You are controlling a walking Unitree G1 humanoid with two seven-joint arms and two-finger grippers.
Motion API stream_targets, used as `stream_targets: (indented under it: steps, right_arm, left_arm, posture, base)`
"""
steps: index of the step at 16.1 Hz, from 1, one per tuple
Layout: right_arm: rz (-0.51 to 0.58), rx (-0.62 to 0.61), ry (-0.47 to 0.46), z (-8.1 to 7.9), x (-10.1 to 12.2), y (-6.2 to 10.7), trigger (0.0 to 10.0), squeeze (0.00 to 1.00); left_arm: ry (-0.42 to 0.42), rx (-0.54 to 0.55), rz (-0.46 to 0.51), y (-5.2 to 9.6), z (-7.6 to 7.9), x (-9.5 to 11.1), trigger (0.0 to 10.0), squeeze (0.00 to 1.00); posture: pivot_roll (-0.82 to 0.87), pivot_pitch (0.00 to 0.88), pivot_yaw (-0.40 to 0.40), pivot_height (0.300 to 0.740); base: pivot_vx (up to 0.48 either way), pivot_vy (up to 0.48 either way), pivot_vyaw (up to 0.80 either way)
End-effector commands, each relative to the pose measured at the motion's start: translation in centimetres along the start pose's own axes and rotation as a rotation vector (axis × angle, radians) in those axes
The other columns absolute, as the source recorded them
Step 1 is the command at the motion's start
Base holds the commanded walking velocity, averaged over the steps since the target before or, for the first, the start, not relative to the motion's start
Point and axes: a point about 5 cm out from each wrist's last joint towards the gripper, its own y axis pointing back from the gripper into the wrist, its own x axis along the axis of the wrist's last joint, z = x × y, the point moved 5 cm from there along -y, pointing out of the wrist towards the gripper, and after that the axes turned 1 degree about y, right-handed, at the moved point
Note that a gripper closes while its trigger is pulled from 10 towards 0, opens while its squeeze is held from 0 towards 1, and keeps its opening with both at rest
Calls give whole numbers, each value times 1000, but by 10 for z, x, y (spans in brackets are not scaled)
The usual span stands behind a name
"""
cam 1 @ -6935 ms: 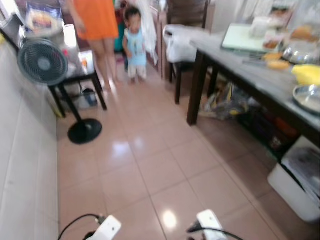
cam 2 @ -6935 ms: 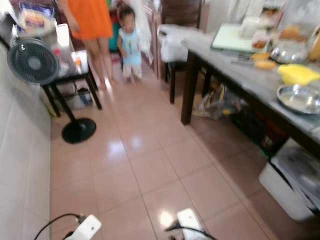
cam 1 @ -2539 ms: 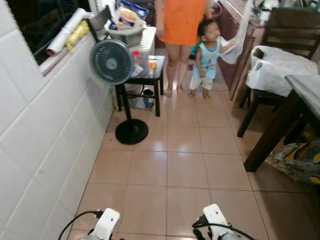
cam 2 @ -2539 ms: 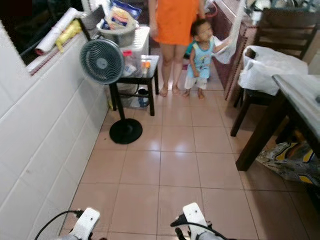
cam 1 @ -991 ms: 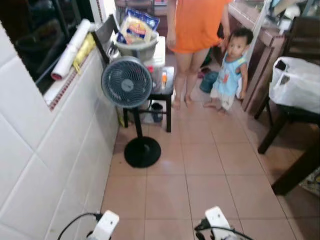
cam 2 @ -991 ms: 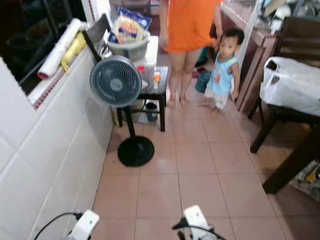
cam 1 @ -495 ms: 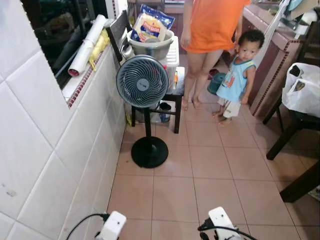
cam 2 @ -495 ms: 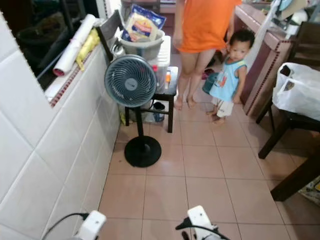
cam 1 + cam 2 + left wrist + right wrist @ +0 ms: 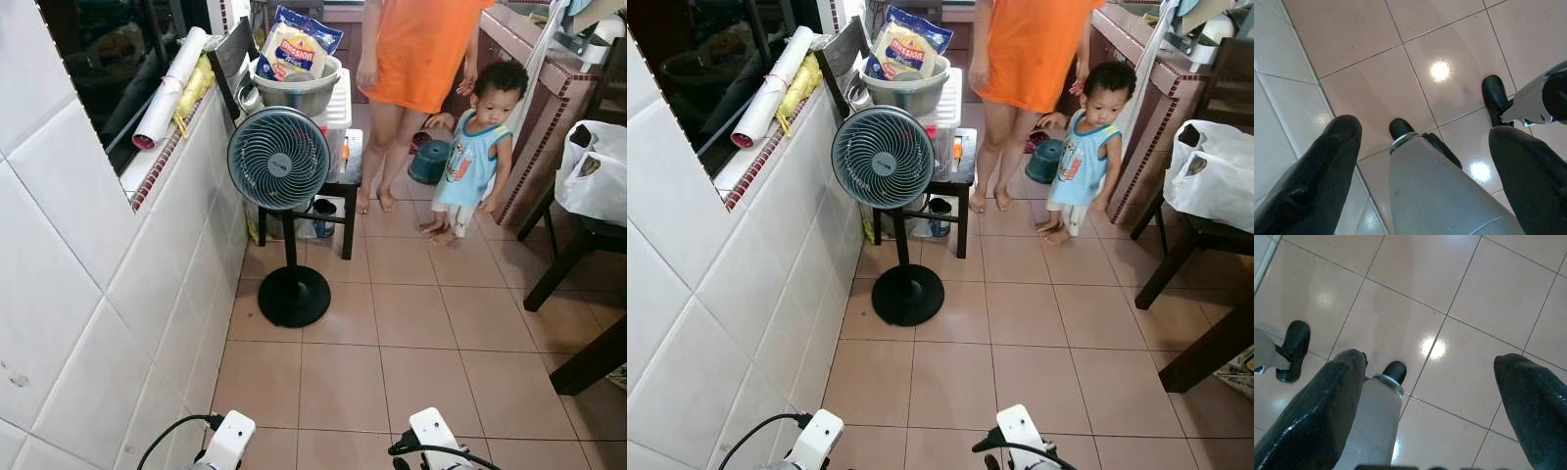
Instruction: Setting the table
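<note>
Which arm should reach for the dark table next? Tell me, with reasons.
Right, probably. The dark table stands on the robot's right, on the side of the right end effector; the left end effector hangs by the tiled wall. Both are open and empty.

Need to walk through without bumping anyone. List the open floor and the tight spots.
Open: the tiled floor between the white tiled wall and the dark table legs, this side of the standing fan.

Crowded: ahead, the fan, the loaded side table, the adult and the child narrow the aisle.
</note>
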Motion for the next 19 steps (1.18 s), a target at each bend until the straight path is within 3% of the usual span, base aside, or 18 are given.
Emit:
stream_targets:
  steps: [1,19]
  right_arm:
    - [-21,-14,-1,3,-5,1,10000,0]
    - [-17,-19,-4,4,-3,1,10000,0]
  left_arm:
    - [-9,12,-6,0,-2,1,10000,0]
    - [-41,4,-18,-1,1,-1,10000,0]
  posture:
    - [-10,0,-11,740]
    - [-19,0,-17,740]
  base:
    - [0,0,0]
    - [324,0,0]
